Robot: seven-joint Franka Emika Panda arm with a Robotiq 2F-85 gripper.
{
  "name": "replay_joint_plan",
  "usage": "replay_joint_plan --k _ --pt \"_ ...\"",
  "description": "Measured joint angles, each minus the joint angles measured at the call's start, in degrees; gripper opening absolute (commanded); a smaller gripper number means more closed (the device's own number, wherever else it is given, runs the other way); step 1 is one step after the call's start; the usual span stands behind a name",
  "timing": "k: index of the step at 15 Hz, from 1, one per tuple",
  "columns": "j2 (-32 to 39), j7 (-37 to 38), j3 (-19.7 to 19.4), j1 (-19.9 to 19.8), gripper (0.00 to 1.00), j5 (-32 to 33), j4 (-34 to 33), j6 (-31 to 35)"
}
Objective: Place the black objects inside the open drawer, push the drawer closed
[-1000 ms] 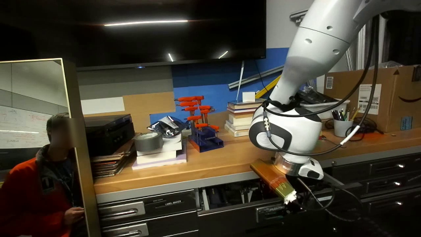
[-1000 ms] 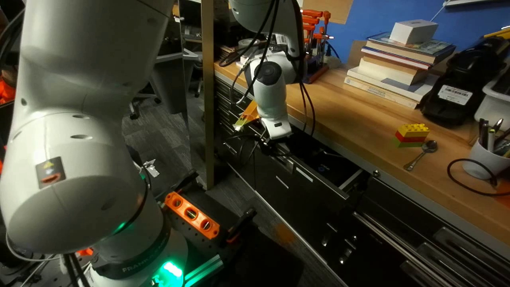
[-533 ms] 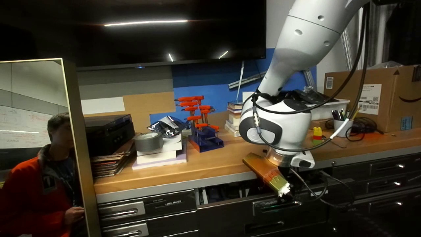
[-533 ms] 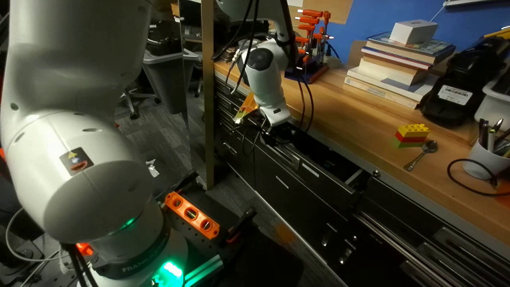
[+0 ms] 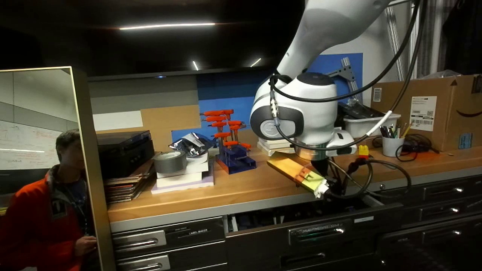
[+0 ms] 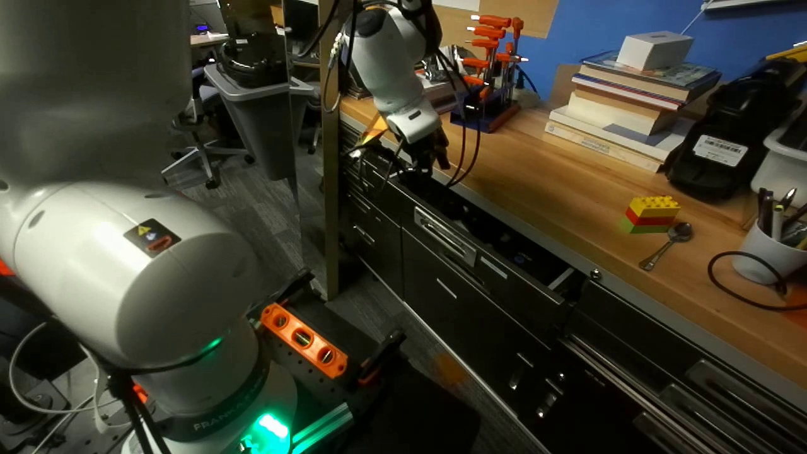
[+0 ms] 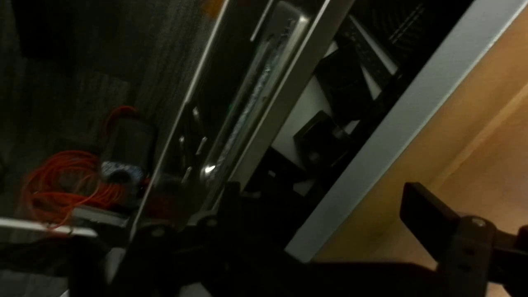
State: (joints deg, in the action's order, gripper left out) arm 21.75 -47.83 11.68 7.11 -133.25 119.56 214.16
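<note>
The open drawer is dark grey with a metal handle, pulled part way out below the worktop in both exterior views. Inside it, black objects lie on a pale bottom, one boxy piece closer to the worktop edge; their outlines merge in the dark. My gripper stands open above the drawer, with nothing seen between its fingers. Its left fingertip overlaps the drawer front in the wrist view, and its right fingertip hangs over the worktop side. The gripper is above the drawer's middle part.
A grey worktop edge overhangs the drawer. An orange-yellow piece and loose cables are fixed to my wrist. On the worktop stand a tool rack, books, toy bricks, a spoon and a pen cup.
The drawer has slid in slightly, mostly during the earlier half second. My gripper has risen from its front and shifted towards the tool rack, its jaws staying apart.
</note>
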Motion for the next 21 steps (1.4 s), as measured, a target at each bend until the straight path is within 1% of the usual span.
replay_joint_plan --k 4,6,7,9,10,13,15,18,21 --pt "0.45 -0.54 3.17 -0.48 1.0 -4.91 -0.07 14.88" --pt "1.29 -0.87 4.28 -1.08 1.0 -7.34 -0.09 19.95" --pt "1.86 -1.41 4.65 -1.5 1.0 -8.49 -0.08 21.29" --pt "3.33 -3.39 5.12 -2.77 1.0 -10.65 -0.07 21.92" --pt "4.43 -3.96 6.72 -4.83 1.0 -10.66 -0.01 21.91" --pt "8.82 -5.7 13.52 -13.65 1.0 -10.37 0.01 21.49" --pt "11.62 -7.54 16.19 -18.45 1.0 -10.33 -0.03 20.82" --pt "14.95 -10.24 17.73 -22.95 1.0 -10.32 -0.17 18.76" --pt "16.83 -12.95 18.25 -25.75 1.0 -10.32 -0.22 13.81"
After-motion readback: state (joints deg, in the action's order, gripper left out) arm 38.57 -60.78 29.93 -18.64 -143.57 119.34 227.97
